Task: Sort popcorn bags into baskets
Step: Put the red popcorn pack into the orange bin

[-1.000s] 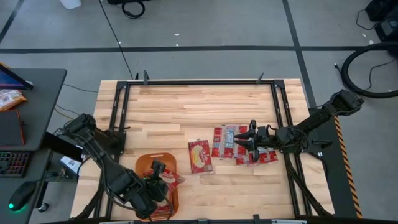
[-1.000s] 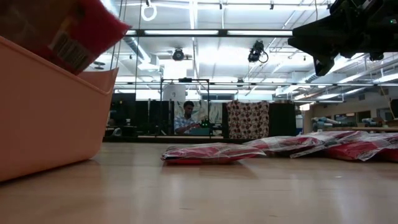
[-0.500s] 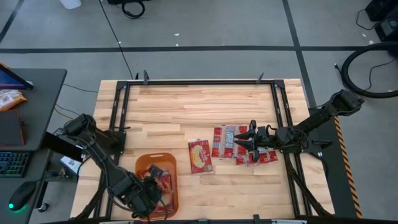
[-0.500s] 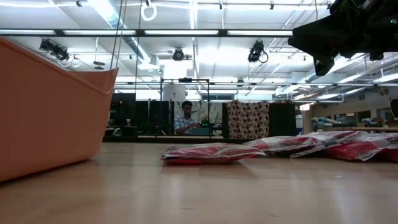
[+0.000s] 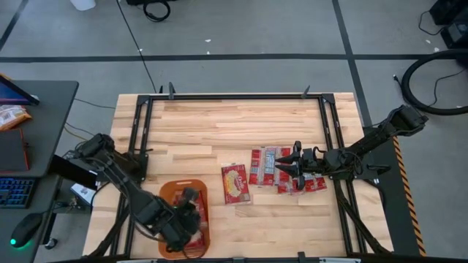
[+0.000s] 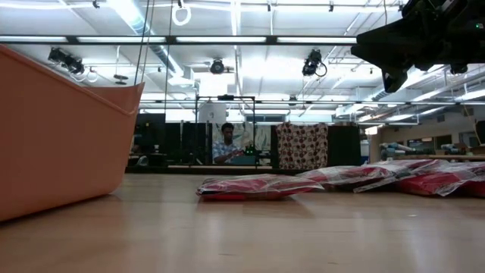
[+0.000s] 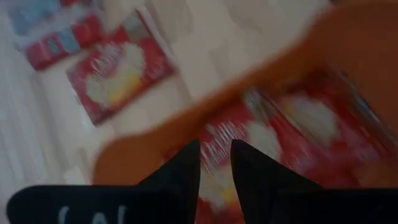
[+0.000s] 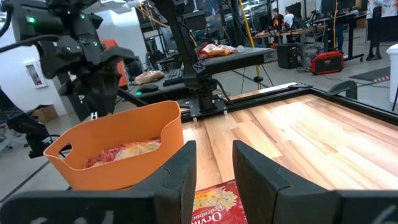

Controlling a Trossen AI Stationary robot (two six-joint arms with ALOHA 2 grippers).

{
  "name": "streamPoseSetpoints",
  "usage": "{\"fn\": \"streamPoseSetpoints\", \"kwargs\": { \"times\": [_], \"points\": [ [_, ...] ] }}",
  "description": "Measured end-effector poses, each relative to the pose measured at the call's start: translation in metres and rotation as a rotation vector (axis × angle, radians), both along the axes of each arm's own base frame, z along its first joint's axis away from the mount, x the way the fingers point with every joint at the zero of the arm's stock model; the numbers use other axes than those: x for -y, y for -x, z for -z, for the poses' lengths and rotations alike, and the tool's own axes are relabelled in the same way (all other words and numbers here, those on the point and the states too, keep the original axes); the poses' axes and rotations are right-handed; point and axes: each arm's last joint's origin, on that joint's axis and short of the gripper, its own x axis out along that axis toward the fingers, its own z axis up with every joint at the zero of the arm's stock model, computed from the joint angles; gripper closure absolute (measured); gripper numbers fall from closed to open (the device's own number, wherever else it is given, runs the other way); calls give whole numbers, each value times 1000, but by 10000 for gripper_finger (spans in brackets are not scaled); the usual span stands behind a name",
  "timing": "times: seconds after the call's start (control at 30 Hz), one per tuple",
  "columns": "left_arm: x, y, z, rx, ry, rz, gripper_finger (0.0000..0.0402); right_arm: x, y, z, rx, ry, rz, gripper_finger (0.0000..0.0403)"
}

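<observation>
The orange basket (image 5: 167, 194) stands near the table's near left edge with several red popcorn bags (image 5: 196, 221) lying in it. My left gripper (image 5: 189, 199) hangs over the basket, its fingers a little apart (image 7: 215, 152), with nothing between them. A wider bag with a cream oval (image 5: 235, 183) lies flat alone at mid-table. A pile of bags (image 5: 269, 167) lies right of it. My right gripper (image 5: 295, 166) hovers open and empty high above the pile, and it also shows in the right wrist view (image 8: 209, 155).
The basket's wall (image 6: 61, 136) fills the left of the low view, with the lone bag (image 6: 250, 186) and the pile (image 6: 409, 174) lying flat beyond. A black frame (image 5: 234, 97) rims the table. Bare wood lies along the far side.
A second ago my left gripper held a bag above the basket's rim. It has opened above the basket and the bag has dropped out of the low view, now lying inside. The gripper has stayed over the basket. My right arm has kept still.
</observation>
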Motion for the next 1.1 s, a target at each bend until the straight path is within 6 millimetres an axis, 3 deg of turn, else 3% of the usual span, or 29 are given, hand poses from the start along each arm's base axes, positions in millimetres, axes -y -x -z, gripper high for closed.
{"fn": "streamPoseSetpoints", "kwargs": {
  "times": [0.17,0.37,0.73,0.9,1.1],
  "points": [
    [-8,-29,18,13,1,-50,306,0,0,0,0,0,0,293],
    [-29,-62,43,-104,82,-85,306,0,0,0,1,0,1,293],
    [-54,-99,58,-99,137,-90,305,1,0,0,0,3,10,293],
    [-48,-125,65,-83,131,-109,305,2,0,1,-5,3,32,293],
    [-40,-151,89,12,-24,-211,305,2,-2,3,-13,4,32,293]
  ]
}}
